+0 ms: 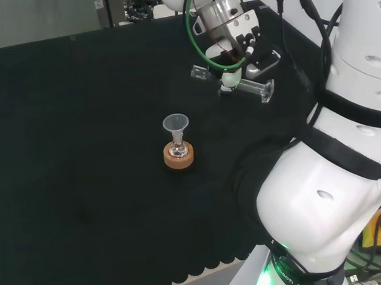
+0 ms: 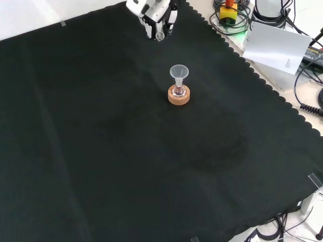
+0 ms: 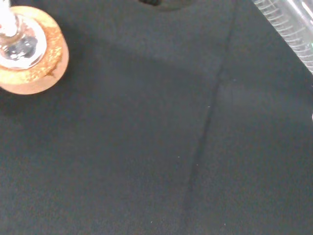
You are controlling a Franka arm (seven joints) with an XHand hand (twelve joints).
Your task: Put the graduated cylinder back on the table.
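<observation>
The hand (image 1: 232,48) was curled around the graduated cylinder (image 1: 232,80), which lay almost level in its grip above the cloth (image 1: 84,152); it needed turning base-down and lowering well apart from the funnel (image 1: 175,124) on the cork ring (image 1: 178,156) below it in the head view.

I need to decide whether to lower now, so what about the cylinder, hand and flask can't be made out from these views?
- Cylinder, head view: lying level in the hand; the fingers cover its middle, and any liquid is unreadable in clear plastic.
- Cylinder, wrist view: cut off by the picture's edge.
- Hand, front view: cropped by the top edge.
- Flask on its cork ring: contents too small to tell.
</observation>
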